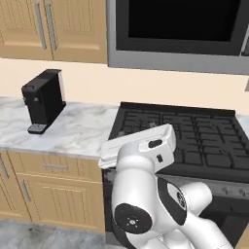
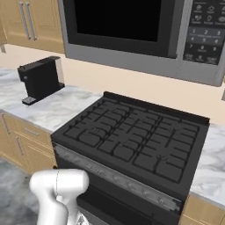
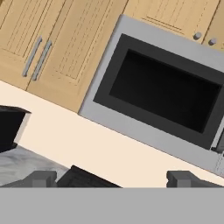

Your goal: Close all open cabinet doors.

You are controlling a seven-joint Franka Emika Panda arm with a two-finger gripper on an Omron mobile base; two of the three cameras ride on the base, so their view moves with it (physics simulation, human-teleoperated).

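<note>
The wall-cabinet doors (image 3: 52,48) hang up and to the left of the microwave (image 3: 162,94), above the marble counter (image 1: 73,129) on which the black coffee machine (image 1: 43,99) stands; their paired vertical bar handles (image 3: 36,58) sit side by side at the meeting edges. Both doors visible here lie flush with the cabinet face, so any open door is judged to be outside the present field of view. The gripper (image 3: 111,178) hangs empty with its fingertips (image 3: 41,178) spread wide apart, aimed at the wall between the gas stove (image 2: 132,140) and the microwave, well apart from any door. For the step in hand, first locate an open door, turning the base or the hand if necessary. Approach the door from its outer face, place the fingers flat against the panel near the handle edge, far from the hinge, and push along the arc of the swing until the door seats. Keep the arm clear of the coffee machine and the microwave's underside. The microwave keypad (image 2: 205,30) carries small light markings, too fine to read; no brand name or label is legible anywhere.
</note>
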